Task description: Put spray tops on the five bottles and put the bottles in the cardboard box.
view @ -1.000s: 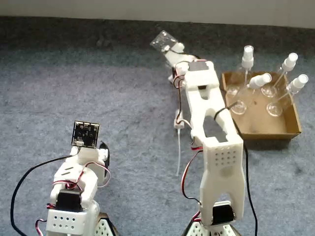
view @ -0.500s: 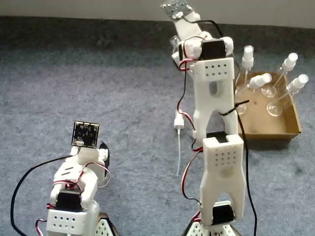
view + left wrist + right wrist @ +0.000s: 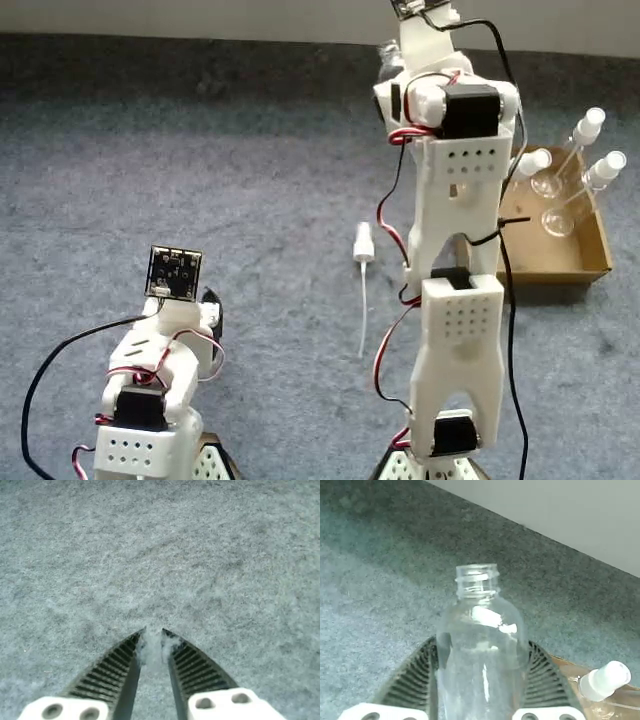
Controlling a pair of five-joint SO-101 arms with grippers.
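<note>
Slippage is the main risk here. The right gripper (image 3: 481, 652) has its ribbed fingers (image 3: 415, 680) closed on the lower body of a clear bottle (image 3: 480, 615). The bottle stands upright between them, its open threaded neck rising well above the fingertips with no top on it. The body is smooth and rounded and the fingers bear on its curved sides, so a loose squeeze or a quick swing of the arm could likely let it twist or drop onto the carpet (image 3: 160, 540).

The loose spray top (image 3: 363, 243) lies on the carpet with its long dip tube trailing from it, well apart from both sets of fingers. Judging by that tube, threading it into the narrow neck will need the bottle held steady and plumb. Any tilt could make the tube catch on the rim and bend.

The left gripper (image 3: 154, 632) hangs low over bare carpet, its fingers closed tip to tip on nothing.

Beyond the right fingers sits the cardboard box (image 3: 560, 270) with capped bottles (image 3: 588, 128) leaning inside. A careless placement could knock those over.
</note>
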